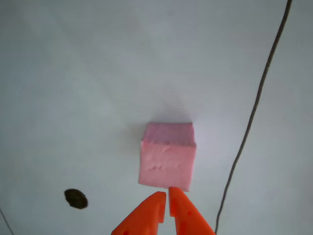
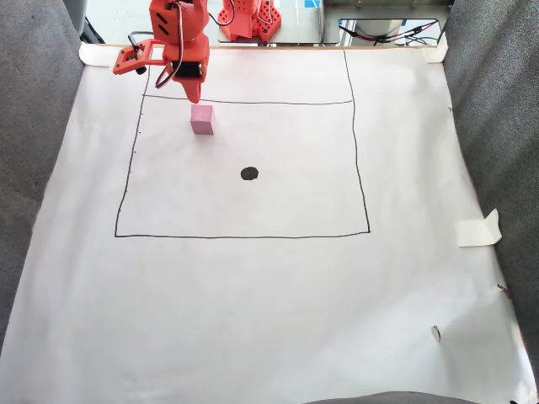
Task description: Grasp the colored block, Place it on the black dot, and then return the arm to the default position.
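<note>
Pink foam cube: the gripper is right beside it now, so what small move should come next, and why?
Probably open the jaws first. In the other view the orange gripper has its pointed fingertips nearly together just short of the light pink foam cube, which is wider than that gap. The cube sits free on the white paper, away from the small black dot. Then advance to straddle it.

Fixed view: high vantage looking down on the white paper sheet (image 2: pixel 269 286), facing the arm (image 2: pixel 181 42) at the far edge. Other view: close, low over the sheet, behind the gripper (image 1: pixel 167 195). Shared: pink block (image 1: pixel 166 156) and black dot (image 1: pixel 76 198).
</note>
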Motion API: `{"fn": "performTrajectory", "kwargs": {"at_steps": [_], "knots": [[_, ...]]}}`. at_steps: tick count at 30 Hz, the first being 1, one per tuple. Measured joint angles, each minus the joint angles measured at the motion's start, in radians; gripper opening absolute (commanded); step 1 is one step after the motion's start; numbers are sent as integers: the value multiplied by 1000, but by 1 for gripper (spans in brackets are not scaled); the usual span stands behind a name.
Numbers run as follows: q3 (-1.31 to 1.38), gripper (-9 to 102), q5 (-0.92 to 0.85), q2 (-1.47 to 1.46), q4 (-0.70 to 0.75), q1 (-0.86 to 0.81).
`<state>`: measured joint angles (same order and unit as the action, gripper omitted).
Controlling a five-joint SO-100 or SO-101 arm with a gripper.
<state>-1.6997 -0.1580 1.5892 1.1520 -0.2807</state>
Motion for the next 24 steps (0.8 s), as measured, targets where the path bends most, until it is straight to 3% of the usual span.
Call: {"fn": "performTrajectory", "kwargs": {"at_steps": [5,10,24], "knots": [[0,0,-9,-6,5,0],[0,14,-29,-15,5,0],[0,28,-75,-21,46,0]]}}
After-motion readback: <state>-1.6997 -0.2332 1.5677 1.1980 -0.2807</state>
